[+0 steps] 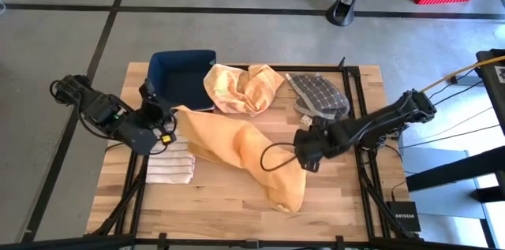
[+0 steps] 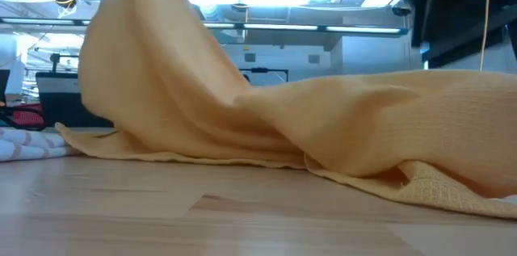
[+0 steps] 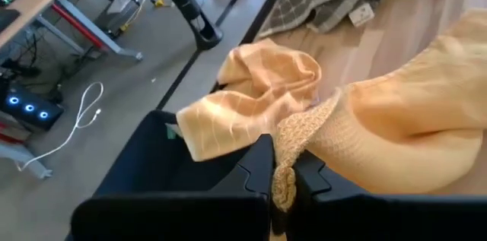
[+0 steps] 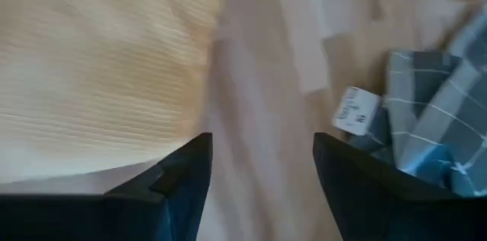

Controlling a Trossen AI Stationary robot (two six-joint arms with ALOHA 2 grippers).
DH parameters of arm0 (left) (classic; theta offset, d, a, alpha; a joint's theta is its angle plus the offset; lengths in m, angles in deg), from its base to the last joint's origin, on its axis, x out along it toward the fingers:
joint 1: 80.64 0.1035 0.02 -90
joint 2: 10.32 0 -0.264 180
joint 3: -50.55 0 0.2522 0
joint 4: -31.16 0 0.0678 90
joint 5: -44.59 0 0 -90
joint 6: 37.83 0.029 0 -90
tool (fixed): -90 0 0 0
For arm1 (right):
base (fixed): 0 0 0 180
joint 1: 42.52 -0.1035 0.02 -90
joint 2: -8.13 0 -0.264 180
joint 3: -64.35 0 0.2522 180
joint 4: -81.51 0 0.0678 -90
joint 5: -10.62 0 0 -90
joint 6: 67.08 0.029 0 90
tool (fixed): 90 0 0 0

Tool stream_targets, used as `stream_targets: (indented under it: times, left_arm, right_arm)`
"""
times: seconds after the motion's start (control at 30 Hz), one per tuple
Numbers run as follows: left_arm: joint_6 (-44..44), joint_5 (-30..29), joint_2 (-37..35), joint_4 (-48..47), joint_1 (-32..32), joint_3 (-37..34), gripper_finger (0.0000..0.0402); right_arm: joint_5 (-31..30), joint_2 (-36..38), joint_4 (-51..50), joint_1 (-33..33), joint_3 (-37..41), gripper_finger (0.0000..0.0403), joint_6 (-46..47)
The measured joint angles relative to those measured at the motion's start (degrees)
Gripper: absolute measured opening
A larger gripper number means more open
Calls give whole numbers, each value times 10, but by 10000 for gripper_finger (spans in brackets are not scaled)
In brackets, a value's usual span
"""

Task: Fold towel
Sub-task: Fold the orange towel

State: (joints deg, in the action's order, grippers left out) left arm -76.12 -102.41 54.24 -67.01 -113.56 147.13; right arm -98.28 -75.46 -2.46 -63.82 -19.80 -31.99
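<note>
- Pinching a corner of the orange towel point(image 3: 396, 119), the left gripper point(image 3: 283, 184) has its two dark fingers point(image 3: 255, 172) closed tight on the bunched waffle-weave edge, which shows squeezed between them in the left wrist view.
- From above, the left gripper point(image 1: 167, 116) sits at the table's left side, just beside the dark blue bin point(image 1: 183, 78) and above the striped white cloth point(image 1: 170, 163).
- The orange towel point(image 1: 241, 149) stretches diagonally across the wooden table point(image 1: 229, 207), from the left gripper's hold down toward the near middle edge; most of it lies crumpled on the wood.
- In the low view the orange towel point(image 2: 266, 127) rises steeply on one side and slumps flat on the table on the other.
- The right gripper point(image 1: 304, 154) hovers at the towel's right edge, mid-table.
- Its fingers point(image 4: 179, 176) stand spread apart with bare wood between them; nothing is held, and the towel lies just beside one finger.
- A grey checked cloth point(image 4: 434, 119) with a white label point(image 4: 354, 112) lies near the other finger.
- A lighter orange checked cloth point(image 1: 243, 84) rests crumpled beside the bin, at the far side of the table.
</note>
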Motion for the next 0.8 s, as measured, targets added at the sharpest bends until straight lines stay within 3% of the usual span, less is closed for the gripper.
stream_targets:
  times: [0.13, 0.37, 0.5, 0.6, 0.7, 0.8]
  left_arm:
    - [-6, 1, 0, 2, 0, -29, 1]
    - [-4, 3, 0, 13, 0, -58, 3]
    - [-3, 3, 0, 13, 0, -65, 1]
    - [-3, 3, 0, 15, 0, -65, 4]
    - [-7, 3, 0, 15, 0, -65, 4]
    - [-8, 3, 0, 16, 0, -65, 2]
  right_arm:
    - [-33, 1, 55, -8, 104, 229, 35]
    - [39, 0, 296, -8, 243, 208, 49]
    - [184, 0, 484, -9, 254, 196, -4]
    - [245, 0, 636, -14, 245, 188, -5]
    - [212, -12, 798, -30, 242, 181, -38]
    - [200, -29, 856, -43, 244, 179, -75]
